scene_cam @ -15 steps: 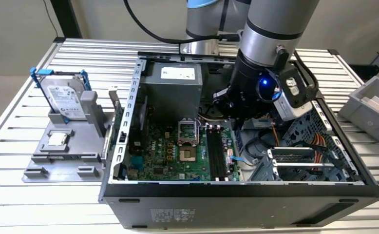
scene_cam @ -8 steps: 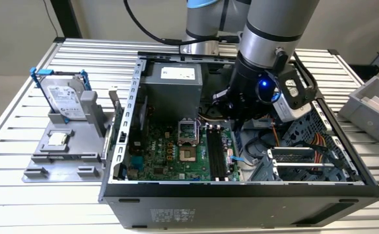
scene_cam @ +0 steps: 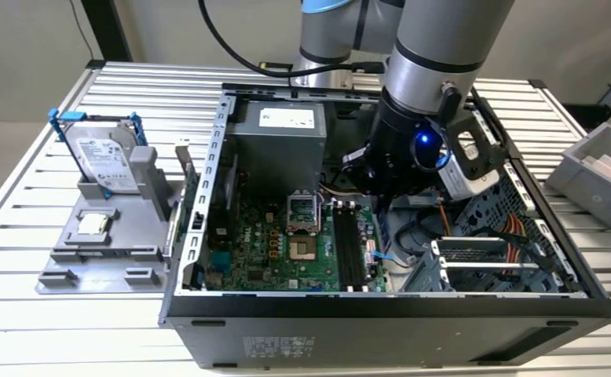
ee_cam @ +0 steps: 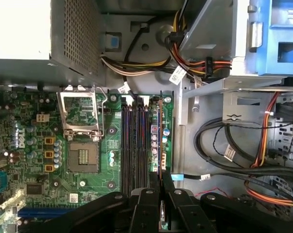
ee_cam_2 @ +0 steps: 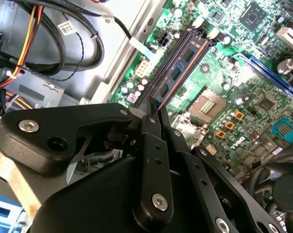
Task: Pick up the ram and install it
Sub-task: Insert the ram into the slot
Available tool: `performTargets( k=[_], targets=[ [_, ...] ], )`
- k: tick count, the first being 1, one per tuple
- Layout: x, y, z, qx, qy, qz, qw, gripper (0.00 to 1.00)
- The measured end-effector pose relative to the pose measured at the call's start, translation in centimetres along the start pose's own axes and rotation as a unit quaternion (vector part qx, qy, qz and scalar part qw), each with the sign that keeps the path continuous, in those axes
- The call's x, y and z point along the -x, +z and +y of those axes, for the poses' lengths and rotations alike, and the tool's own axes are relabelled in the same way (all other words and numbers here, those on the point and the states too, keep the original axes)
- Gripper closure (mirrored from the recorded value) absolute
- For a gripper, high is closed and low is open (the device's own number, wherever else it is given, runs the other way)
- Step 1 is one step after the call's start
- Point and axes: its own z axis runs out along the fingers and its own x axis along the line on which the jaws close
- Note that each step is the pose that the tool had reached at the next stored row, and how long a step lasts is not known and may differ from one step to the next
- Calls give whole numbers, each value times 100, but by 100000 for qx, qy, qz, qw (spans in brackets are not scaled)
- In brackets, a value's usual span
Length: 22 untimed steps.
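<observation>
The ram (ee_cam_2: 178, 73) is a thin bluish-green stick with dark chips, held on edge in the air beside the long black memory slots (ee_cam: 134, 145) on the motherboard (scene_cam: 274, 251). In the first wrist view the ram (ee_cam: 161, 136) shows edge-on as a narrow line. My gripper (ee_cam_2: 152, 112) is shut on the ram's middle, its black fingers (ee_cam: 148, 199) pinched either side of the stick. In the exterior view the gripper (scene_cam: 381, 188) reaches down inside the open computer case, just above the slots (scene_cam: 348, 247).
The empty processor socket (ee_cam: 83, 155) lies beside the slots. A power supply (scene_cam: 274, 133) and cable bundles (ee_cam: 224, 145) crowd the case around the arm. Outside, a grey fixture holds a hard drive in a blue frame (scene_cam: 107, 161) and a small square chip (scene_cam: 93, 225).
</observation>
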Motion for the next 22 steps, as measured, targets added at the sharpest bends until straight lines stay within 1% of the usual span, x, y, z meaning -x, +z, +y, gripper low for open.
performTargets(
  k=[4, 17, 22],
  targets=[
    [0, 16, -1, -87, 7, 4, 100000, 100],
    [0, 23, 0, -67, 37, -1, 100000, 100],
    [-12, 57, 0, -63, 236, -4, 100000, 100]
  ],
)
